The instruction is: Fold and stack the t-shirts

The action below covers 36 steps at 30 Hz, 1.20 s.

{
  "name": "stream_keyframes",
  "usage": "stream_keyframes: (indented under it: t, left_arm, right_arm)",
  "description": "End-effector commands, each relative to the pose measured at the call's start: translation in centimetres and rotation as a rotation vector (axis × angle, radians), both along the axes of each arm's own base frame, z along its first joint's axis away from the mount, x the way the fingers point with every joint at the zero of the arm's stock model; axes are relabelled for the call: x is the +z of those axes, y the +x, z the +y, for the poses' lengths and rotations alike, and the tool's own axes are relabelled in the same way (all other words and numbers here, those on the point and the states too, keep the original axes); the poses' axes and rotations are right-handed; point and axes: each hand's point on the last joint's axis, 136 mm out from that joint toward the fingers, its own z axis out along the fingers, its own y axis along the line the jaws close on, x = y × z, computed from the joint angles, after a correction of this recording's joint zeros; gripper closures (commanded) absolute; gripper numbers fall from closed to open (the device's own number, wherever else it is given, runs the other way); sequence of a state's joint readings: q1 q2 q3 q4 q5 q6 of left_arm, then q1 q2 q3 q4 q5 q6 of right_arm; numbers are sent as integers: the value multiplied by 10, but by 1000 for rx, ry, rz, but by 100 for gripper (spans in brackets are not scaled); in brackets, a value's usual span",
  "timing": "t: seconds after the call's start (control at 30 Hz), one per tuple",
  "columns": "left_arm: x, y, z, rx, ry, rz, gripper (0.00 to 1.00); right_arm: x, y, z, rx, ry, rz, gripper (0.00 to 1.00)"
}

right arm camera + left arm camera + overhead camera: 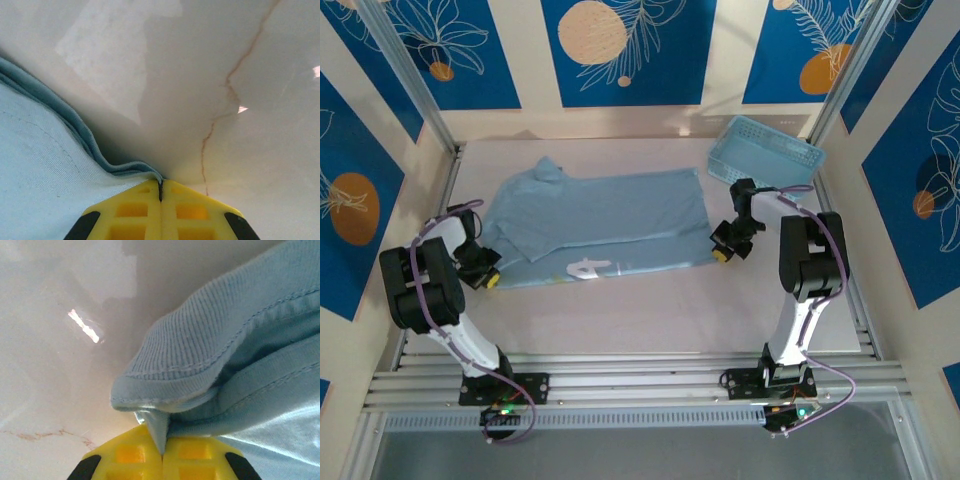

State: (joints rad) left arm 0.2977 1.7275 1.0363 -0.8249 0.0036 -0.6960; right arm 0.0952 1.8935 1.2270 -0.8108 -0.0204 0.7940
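Dusty-blue t-shirt (610, 215) is spread flat in the middle of the table (650, 320) in the top view, long axis running left to right. The left gripper (488, 275) is down at its near-left corner and the right gripper (723, 250) at its near-right corner. So the cloth spans the gap between the 2 and lies away from both toward the far wall. White lettering (585, 268) peeks out on the near edge between them. A light-blue basket (765, 152) sits just beyond the far-right corner, apart from the cloth.

Over to the left wrist: the left gripper (162, 455) has its yellow tips pressed together with a thin tuck of t-shirt (260, 405) nipped in the seam. A ribbed band (185, 350) curls just above the pinch, and the rest of the shirt runs off to the right of the fingers.

Right wrist now: the right gripper (161, 192) is closed too, and the layered edge of the t-shirt (45, 165) runs straight into the seam. It looks like a slim bite. Cloth lies left of the fingers, bare table (225, 75) to the right.

With 1 corner per arm, I'd judge the next move is drawing the near edge toward my side and letting go, both arms in step.
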Motion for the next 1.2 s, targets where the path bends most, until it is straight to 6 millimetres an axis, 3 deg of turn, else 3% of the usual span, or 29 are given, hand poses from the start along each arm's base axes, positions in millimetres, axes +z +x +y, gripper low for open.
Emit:
stream_keyframes:
  t: [0.0,0.3,0.47,0.5,0.57,0.6,0.67,0.73,0.83,0.9,1.0,1.07,1.17]
  left_arm:
    - [8,-9,-7,-33,-6,-4,100]
    - [3,-75,-57,-65,-65,60,100]
    - [8,-97,-56,-72,-20,76,100]
    - [11,-96,-53,-77,-6,70,94]
    - [21,-93,-48,-83,25,53,76]
    - [29,-91,-46,-84,43,35,67]
    - [47,-84,-46,-77,62,-19,55]
    - [62,-76,-54,-63,37,-81,53]
    - [71,-66,-85,-51,-68,-139,53]
    - [70,-59,-113,-25,-156,-174,52]
    - [61,-51,-151,39,-266,-206,51]
    - [53,-48,-165,65,-297,-199,51]
    - [41,-44,-173,64,-287,-173,51]
  right_arm:
    - [12,-23,-20,-51,-98,32,100]
    - [15,-119,-55,-146,-214,205,100]
    - [17,-148,-66,-202,-245,239,100]
    - [16,-150,-66,-205,-237,239,91]
    - [20,-145,-64,-209,-231,213,59]
    - [26,-141,-64,-205,-237,188,48]
    - [44,-128,-62,-185,-257,112,38]
    - [65,-110,-56,-131,-272,3,35]
    - [93,-73,-20,22,-171,-206,36]
    - [108,-50,27,151,21,-357,37]
    - [131,-38,85,301,238,-497,37]
    - [136,-38,104,352,285,-509,37]
    - [136,-39,118,390,323,-505,38]
